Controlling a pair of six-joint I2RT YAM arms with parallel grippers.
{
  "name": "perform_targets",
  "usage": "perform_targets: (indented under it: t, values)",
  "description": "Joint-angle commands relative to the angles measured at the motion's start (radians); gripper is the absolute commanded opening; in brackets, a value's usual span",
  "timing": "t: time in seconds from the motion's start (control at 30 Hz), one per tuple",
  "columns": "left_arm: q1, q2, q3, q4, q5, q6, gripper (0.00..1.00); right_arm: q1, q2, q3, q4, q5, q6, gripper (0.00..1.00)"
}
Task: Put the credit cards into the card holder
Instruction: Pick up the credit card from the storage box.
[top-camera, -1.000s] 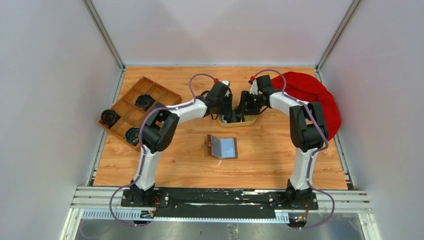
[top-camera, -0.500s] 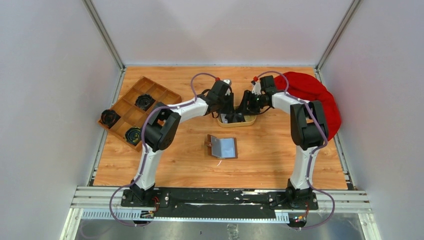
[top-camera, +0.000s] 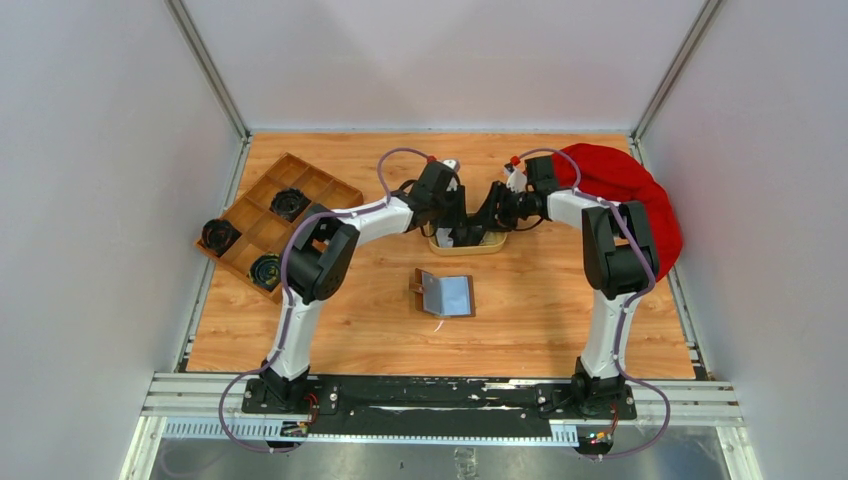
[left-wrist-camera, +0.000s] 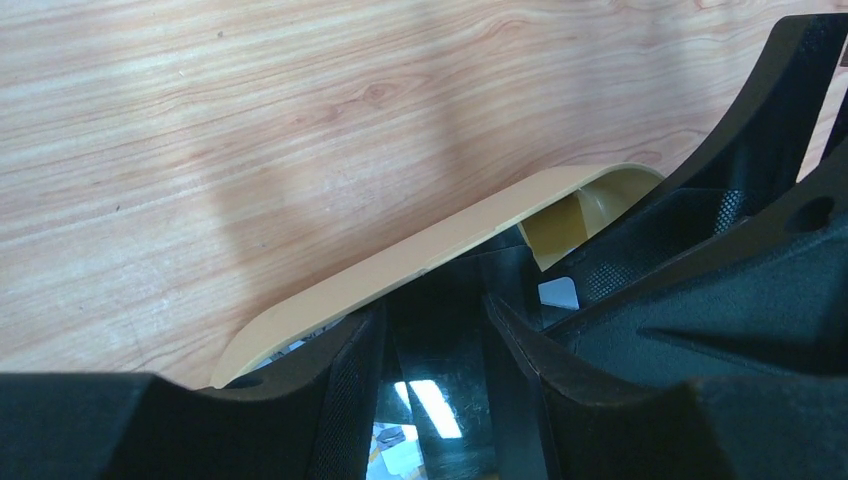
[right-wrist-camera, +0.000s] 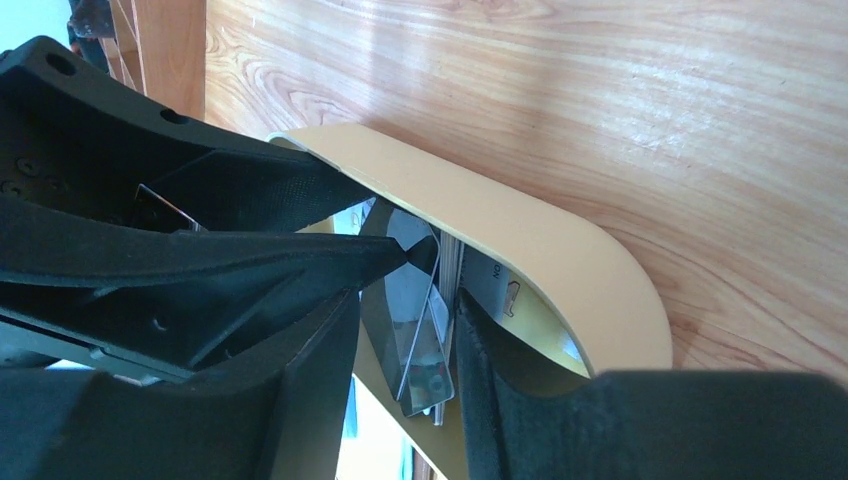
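Note:
The oval tan dish (top-camera: 492, 241) sits mid-table at the back, and both grippers meet inside it. My right gripper (right-wrist-camera: 408, 372) is closing round several credit cards (right-wrist-camera: 420, 325) that stand on edge; they press against its right finger (right-wrist-camera: 510, 400), and one shiny card fans toward the left finger. My left gripper (left-wrist-camera: 432, 372) has its fingers slightly apart over a glossy black card (left-wrist-camera: 440, 385), with whitish cards (left-wrist-camera: 400, 455) lower down. Its fingertip (right-wrist-camera: 415, 250) touches the top of the upright cards. The brown card holder (top-camera: 447, 294) lies open, grey pockets up, in front of the dish.
A wooden compartment tray (top-camera: 262, 215) with black round items stands at the back left. A red cloth (top-camera: 625, 190) lies at the back right beside the right arm. Grey walls enclose the table on three sides.
Both grippers have shifted a little inside the dish, and the dish has slid slightly left. The card holder has not moved.

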Motion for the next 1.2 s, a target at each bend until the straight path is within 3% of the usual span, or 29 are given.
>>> perform_targets:
  t: [0.0, 0.17, 0.63, 0.93, 1.17]
  values:
    - [0.004, 0.007, -0.068, -0.057, 0.039, -0.021, 0.46, 0.004, -0.003, -0.014, 0.051, -0.132, 0.052, 0.41]
    - [0.010, -0.010, -0.093, -0.008, 0.073, -0.049, 0.46, 0.002, 0.002, -0.009, 0.032, -0.126, 0.021, 0.36]
    - [0.029, -0.059, -0.123, 0.074, 0.118, -0.078, 0.46, -0.032, 0.001, 0.002, 0.003, -0.119, -0.010, 0.05]
    - [0.037, -0.189, -0.188, 0.143, 0.160, -0.031, 0.47, -0.057, -0.017, -0.007, 0.030, -0.143, 0.013, 0.02]
    - [0.036, -0.284, -0.275, 0.187, 0.164, 0.021, 0.48, -0.065, -0.047, 0.007, -0.013, -0.104, -0.093, 0.00]
